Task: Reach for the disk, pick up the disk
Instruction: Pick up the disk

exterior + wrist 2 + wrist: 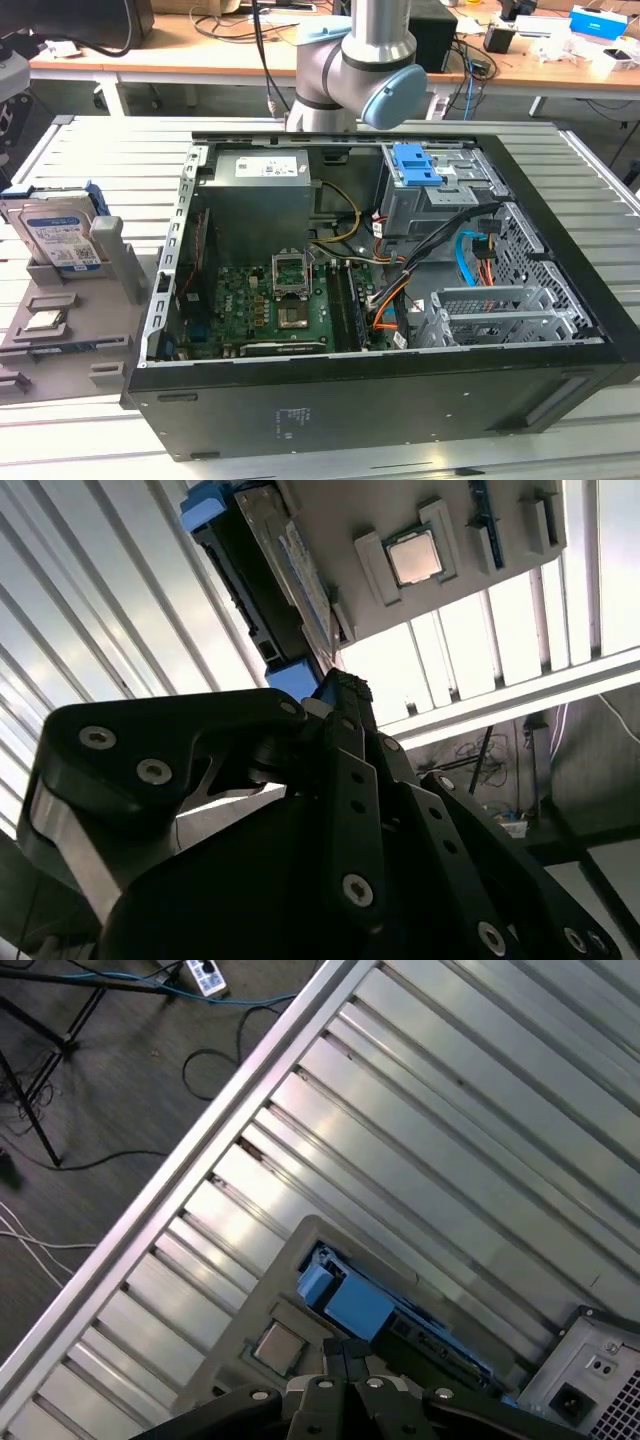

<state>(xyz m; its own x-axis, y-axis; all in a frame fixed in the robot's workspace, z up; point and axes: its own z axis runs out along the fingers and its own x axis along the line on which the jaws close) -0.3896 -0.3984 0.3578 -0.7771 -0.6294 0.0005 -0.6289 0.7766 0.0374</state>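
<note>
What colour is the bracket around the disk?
Blue. The bracket framing the disk shows best in the wrist views.

A: What sort of site?
B: Robotics lab or test workshop. Robot arm (pixel 375 60) at a slatted aluminium worktop (pixel 100 150), with an opened computer case (pixel 350 400) on it.
A: Other evidence?
B: Wooden desks (pixel 180 58) behind, strewn with cables and boxes. Power strip (pixel 205 972) and loose leads on a bare floor.

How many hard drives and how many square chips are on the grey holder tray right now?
Hard drive in blue bracket: 1
Square silver chip: 1
Total: 2
</note>
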